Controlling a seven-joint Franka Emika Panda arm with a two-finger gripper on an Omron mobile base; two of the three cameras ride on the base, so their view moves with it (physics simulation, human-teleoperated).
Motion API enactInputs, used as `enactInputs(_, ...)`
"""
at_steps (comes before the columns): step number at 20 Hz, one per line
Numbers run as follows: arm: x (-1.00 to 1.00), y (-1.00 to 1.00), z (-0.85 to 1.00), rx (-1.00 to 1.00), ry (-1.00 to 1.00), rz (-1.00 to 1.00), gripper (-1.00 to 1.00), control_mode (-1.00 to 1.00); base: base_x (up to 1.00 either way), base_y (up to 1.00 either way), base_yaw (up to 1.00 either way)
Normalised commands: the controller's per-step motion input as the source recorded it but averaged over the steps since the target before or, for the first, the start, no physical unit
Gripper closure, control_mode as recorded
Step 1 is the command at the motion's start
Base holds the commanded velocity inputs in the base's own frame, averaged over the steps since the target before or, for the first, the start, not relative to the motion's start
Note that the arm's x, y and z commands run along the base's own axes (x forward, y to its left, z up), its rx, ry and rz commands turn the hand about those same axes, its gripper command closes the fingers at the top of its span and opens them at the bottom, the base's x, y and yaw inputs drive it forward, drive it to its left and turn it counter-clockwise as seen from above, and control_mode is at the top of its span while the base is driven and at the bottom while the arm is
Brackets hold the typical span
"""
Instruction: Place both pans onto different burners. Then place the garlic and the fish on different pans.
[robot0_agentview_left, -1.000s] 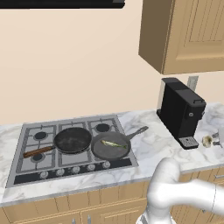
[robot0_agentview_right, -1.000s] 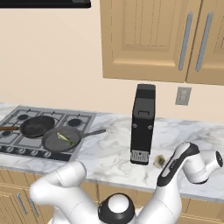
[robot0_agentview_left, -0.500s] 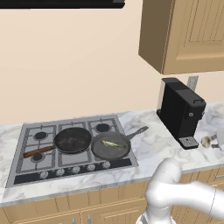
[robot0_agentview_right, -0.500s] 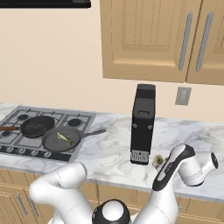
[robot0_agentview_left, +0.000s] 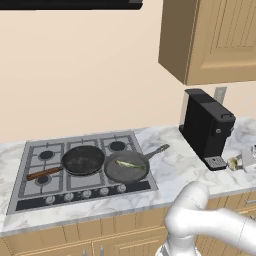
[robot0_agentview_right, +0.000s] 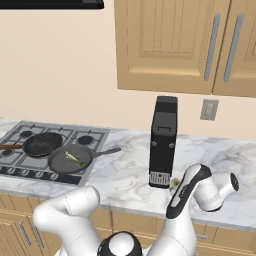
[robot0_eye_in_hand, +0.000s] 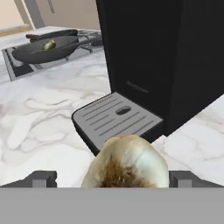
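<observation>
- The gripper (robot0_eye_in_hand: 114, 178) is low over the marble counter (robot0_eye_in_hand: 39, 127), and its two fingers (robot0_eye_in_hand: 41, 178) stand wide apart, closed on nothing.
- The garlic (robot0_eye_in_hand: 127, 164) lies on the counter between the fingers, nearer the right tip than the left; whether either tip touches it cannot be told.
- Just beyond the garlic is the grey drip tray (robot0_eye_in_hand: 116, 118) of the black coffee machine (robot0_eye_in_hand: 162, 61).
- In the left base view the garlic (robot0_agentview_left: 232, 162) sits beside the coffee machine's foot with the gripper (robot0_agentview_left: 245, 160) at it.
- Far from the fingers, across the counter, is the cooktop (robot0_agentview_left: 30, 185).
- The black pan with the wooden handle (robot0_agentview_left: 82, 160) sits on the middle burner.
- The grey pan (robot0_agentview_left: 127, 170) sits on a burner beside it, nearly touching it.
- The fish (robot0_agentview_left: 129, 164) lies in the grey pan.
</observation>
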Motion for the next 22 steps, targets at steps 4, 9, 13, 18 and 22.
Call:
enactInputs(4,0.00,0.21,0.00,0.00,0.00,0.00,-1.00,-1.00,0.00,0.00,0.00)
enactInputs(9,0.00,0.20,0.00,0.00,0.00,0.00,-1.00,-1.00,0.00,0.00,0.00)
enactInputs(13,-0.05,0.16,-0.07,0.00,0.00,0.00,-1.00,-1.00,0.00,0.00,0.00)
enactInputs(18,-0.18,0.06,-0.19,0.00,0.00,0.00,-1.00,-1.00,0.00,0.00,0.00)
enactInputs(22,-0.22,0.16,-0.34,0.00,0.00,0.00,-1.00,-1.00,0.00,0.00,0.00)
